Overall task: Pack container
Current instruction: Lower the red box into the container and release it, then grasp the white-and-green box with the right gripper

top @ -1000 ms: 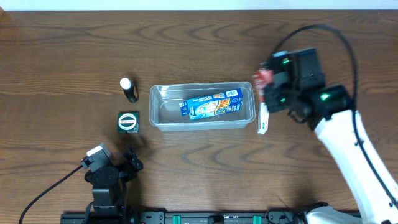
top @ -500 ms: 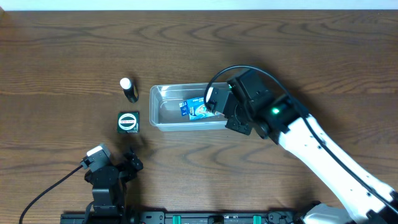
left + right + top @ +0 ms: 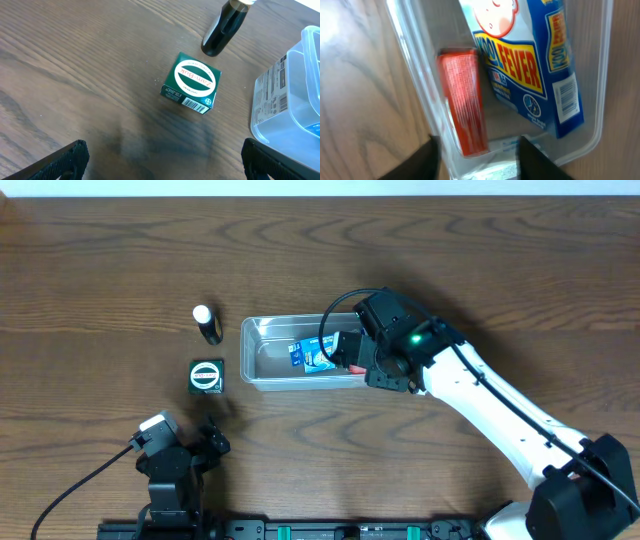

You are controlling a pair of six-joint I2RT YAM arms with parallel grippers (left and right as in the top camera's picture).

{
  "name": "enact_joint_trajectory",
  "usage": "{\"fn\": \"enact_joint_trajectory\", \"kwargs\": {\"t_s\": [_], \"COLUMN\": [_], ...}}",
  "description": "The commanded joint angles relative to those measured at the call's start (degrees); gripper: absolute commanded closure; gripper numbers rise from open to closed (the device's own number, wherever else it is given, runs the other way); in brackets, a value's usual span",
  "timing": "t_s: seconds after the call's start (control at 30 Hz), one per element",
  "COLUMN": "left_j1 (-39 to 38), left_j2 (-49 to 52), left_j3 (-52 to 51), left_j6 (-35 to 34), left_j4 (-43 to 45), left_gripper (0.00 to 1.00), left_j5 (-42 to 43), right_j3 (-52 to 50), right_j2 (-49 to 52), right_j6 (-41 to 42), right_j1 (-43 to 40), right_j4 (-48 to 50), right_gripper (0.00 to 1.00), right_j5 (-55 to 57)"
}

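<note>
Right jaws have swung over the container (image 3: 246, 352), straddling a red box (image 3: 462, 100), grip unclear; left jaws apart.

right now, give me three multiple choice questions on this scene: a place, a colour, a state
1. The green box is: A in the container; B on the table beside it; C in the left pincer.
2. The big box in the container is: A blue; B pink; C grey.
3. The left pincer is: A shut on the rim; B shut on the green box; C open.
1 B: it stands on wood. 2 A: blue print shows. 3 C: fingers wide apart.
</note>
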Motion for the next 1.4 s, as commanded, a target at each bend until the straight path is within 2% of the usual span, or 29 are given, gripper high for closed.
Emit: {"fn": "enact_joint_trajectory", "kwargs": {"t_s": [0.0, 0.17, 0.23, 0.33, 0.4, 0.53, 0.7, 0.9, 1.1, 1.27, 1.37], "left_j1": [0.35, 0.35, 0.35, 0.35, 0.35, 0.35, 0.35, 0.35, 0.35, 0.35, 0.35], "left_j2": [-0.46, -0.46, -0.46, -0.46, -0.46, -0.46, -0.46, -0.46, -0.46, -0.46, -0.46], "left_j3": [-0.7, -0.7, -0.7, -0.7, -0.7, -0.7, -0.7, -0.7, -0.72, -0.7, -0.7], "left_j6": [-0.11, -0.11, -0.11, -0.11, -0.11, -0.11, -0.11, -0.11, -0.11, -0.11, -0.11], "left_j4": [0.2, 0.2, 0.2, 0.2, 0.2, 0.2, 0.2, 0.2, 0.2, 0.2, 0.2], "left_gripper": [0.02, 0.02, 0.02, 0.02, 0.02, 0.02, 0.02, 0.02, 0.02, 0.02, 0.02], "left_j5": [-0.31, -0.31, -0.31, -0.31, -0.31, -0.31, -0.31, -0.31, -0.31, -0.31, -0.31], "right_j3": [0.98, 1.01, 1.01, 1.01, 1.01, 0.74, -0.46, -1.05, -1.07, -1.07, -1.18], "right_j2": [-0.04, -2.12, -3.69, -6.23, -7.39, -7.19, -5.01, 0.37, 8.46, 13.35, 14.43], "right_j6": [0.07, 13.88, 21.88, 38.91, 50.31, 68.0, 74.53, 78.97, 79.32, 79.32, 79.32], "right_j1": [-0.31, -0.74, -1.75, -5.11, -8.33, -17.0, -22.4, -22.8, -22.84, -22.99, -23.45], "right_j4": [1.2, 4.28, 4.94, 4.7, 2.99, -2.05, -2.71, -2.27, 1.01, 2.49, 2.36], "right_gripper": [0.35, 0.36, 0.32, 0.25, 0.25, 0.33, 0.32, 0.26, 0.26, 0.28, 0.36], "right_j5": [4.76, 10.38, 10.36, 10.32, 9.73, 2.73, -0.7, -1.36, -10.21, -13.9, -13.88]}}
